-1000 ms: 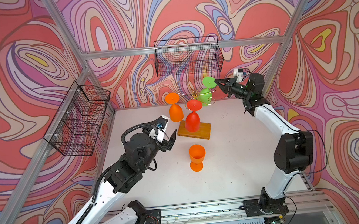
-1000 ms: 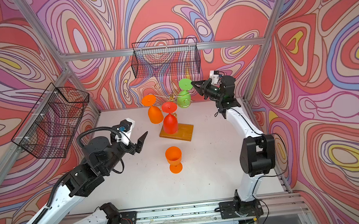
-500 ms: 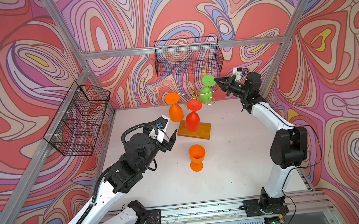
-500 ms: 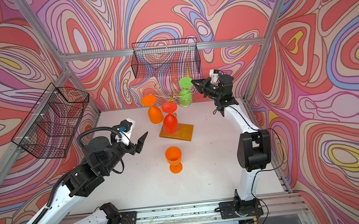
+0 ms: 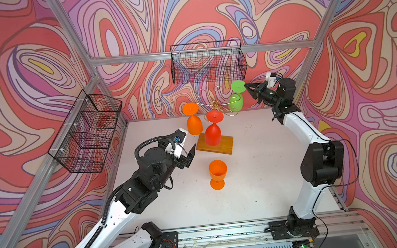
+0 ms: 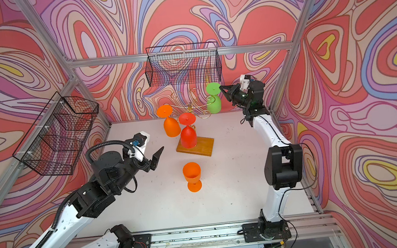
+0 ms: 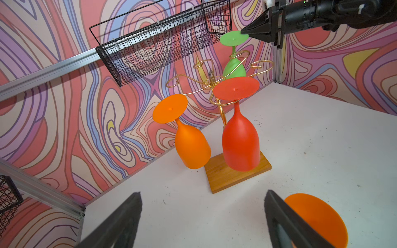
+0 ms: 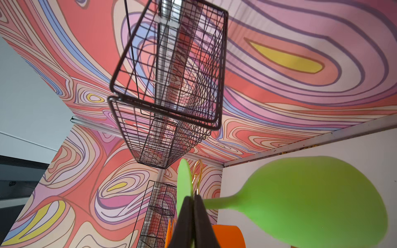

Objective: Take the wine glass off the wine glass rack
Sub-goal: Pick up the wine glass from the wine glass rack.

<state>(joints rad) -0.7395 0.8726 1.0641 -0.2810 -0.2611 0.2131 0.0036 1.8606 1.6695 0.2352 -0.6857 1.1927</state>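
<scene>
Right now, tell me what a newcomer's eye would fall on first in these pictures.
The swirling pink-and-red walls hit first. Next come the bright glasses upside down at the wine glass rack toward the back of the table: an orange wine glass and a red wine glass hanging from it, and a green wine glass off it, whose foot the right gripper pinches shut. An upright orange glass stands alone nearer the front.

Green wine glass (image 5: pixel 236 103) hangs inverted from right gripper, off gold wine glass rack (image 5: pixel 225 144), wooden base.
</scene>
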